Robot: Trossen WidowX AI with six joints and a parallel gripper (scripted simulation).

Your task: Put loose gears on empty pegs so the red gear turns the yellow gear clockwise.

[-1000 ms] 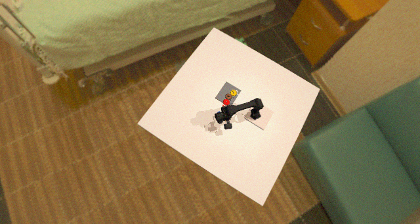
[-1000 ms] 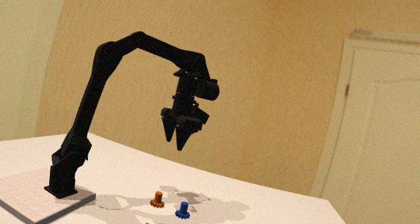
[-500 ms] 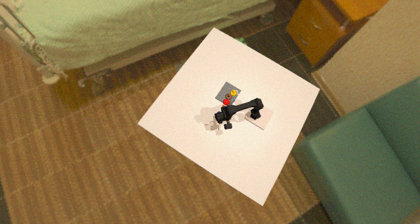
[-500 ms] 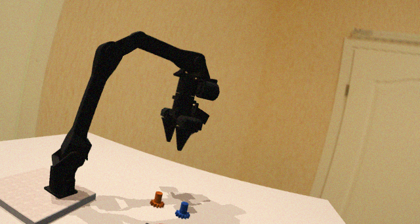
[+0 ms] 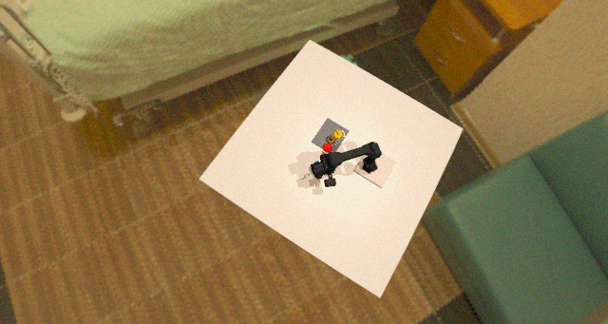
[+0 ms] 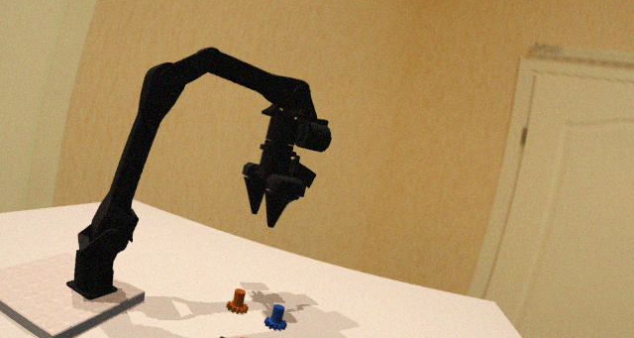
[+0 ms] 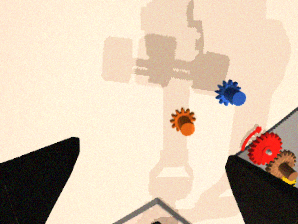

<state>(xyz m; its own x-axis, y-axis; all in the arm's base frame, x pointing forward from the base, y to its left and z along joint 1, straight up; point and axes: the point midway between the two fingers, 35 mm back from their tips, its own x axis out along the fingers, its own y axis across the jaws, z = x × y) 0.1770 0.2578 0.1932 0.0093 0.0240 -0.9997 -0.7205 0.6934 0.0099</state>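
Note:
My gripper point(image 6: 263, 220) point(image 7: 156, 153) is open and empty, high above the table. An orange gear point(image 6: 238, 306) point(image 7: 183, 120) and a blue gear point(image 6: 275, 321) point(image 7: 227, 93) stand upright on the table, apart. On the grey board point(image 5: 323, 128) point(image 7: 290, 131), a red gear point(image 5: 326, 147) point(image 7: 261, 150) is near one corner. A brown gear point(image 5: 331, 139) point(image 7: 279, 166) with a raised handle is between it and the yellow gear point(image 5: 336, 134) point(image 7: 288, 181). Tooth contact and whether the brown gear sits flat are too small to tell. Pegs are not clearly visible.
The arm's base stands on a pale slab point(image 5: 382, 176) point(image 6: 30, 288) on the white table point(image 5: 285, 105). The board is on the far side of the orange and blue gears from the left finger in the wrist view. The arm's shadow falls around the loose gears.

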